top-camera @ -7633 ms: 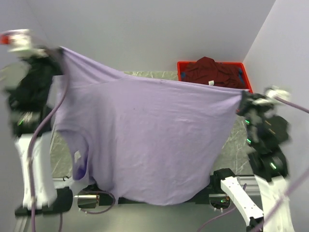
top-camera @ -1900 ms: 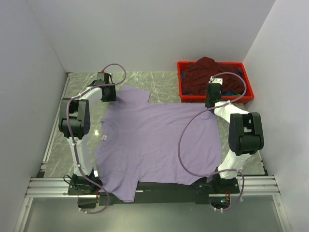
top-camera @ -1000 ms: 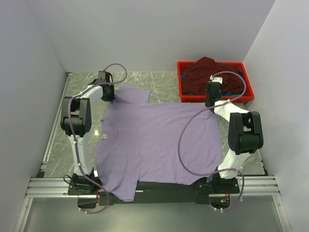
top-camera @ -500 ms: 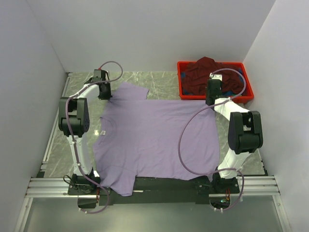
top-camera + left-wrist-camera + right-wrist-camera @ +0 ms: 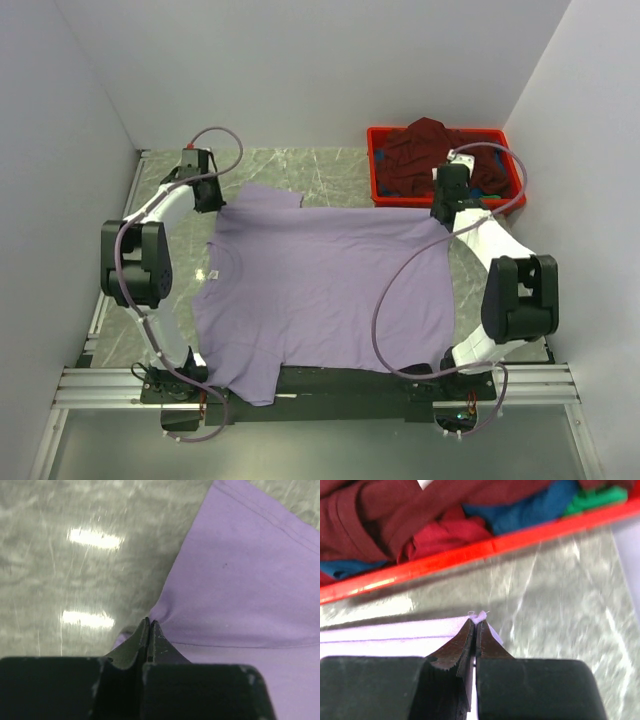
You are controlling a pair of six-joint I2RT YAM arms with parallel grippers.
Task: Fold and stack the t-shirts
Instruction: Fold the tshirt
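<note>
The lavender t-shirt [image 5: 325, 285] lies spread flat on the marble table [image 5: 330, 170], collar to the left. My left gripper [image 5: 212, 200] is shut on its far left edge, by the sleeve; the left wrist view shows the jaws [image 5: 149, 621] pinching a tuck of lavender cloth [image 5: 240, 590]. My right gripper [image 5: 443, 214] is shut on the far right hem corner; the right wrist view shows the closed tips [image 5: 477, 619] with a bit of lavender hem [image 5: 395, 632] poking out. The dark maroon t-shirt [image 5: 430, 145] lies heaped in the red crate [image 5: 372, 160].
The crate stands at the far right corner, just beyond my right gripper; its red rim [image 5: 470, 550] holds maroon [image 5: 395, 520], blue [image 5: 530, 510] and green [image 5: 595, 497] cloth. Grey walls close in on both sides. The shirt's near sleeve [image 5: 250, 385] overhangs the front rail.
The shirt, held up in the air earlier, now lies flat. Over the last second the left arm swung out to the left, the right arm shifted right and the cloth's far edge was drawn taut.
</note>
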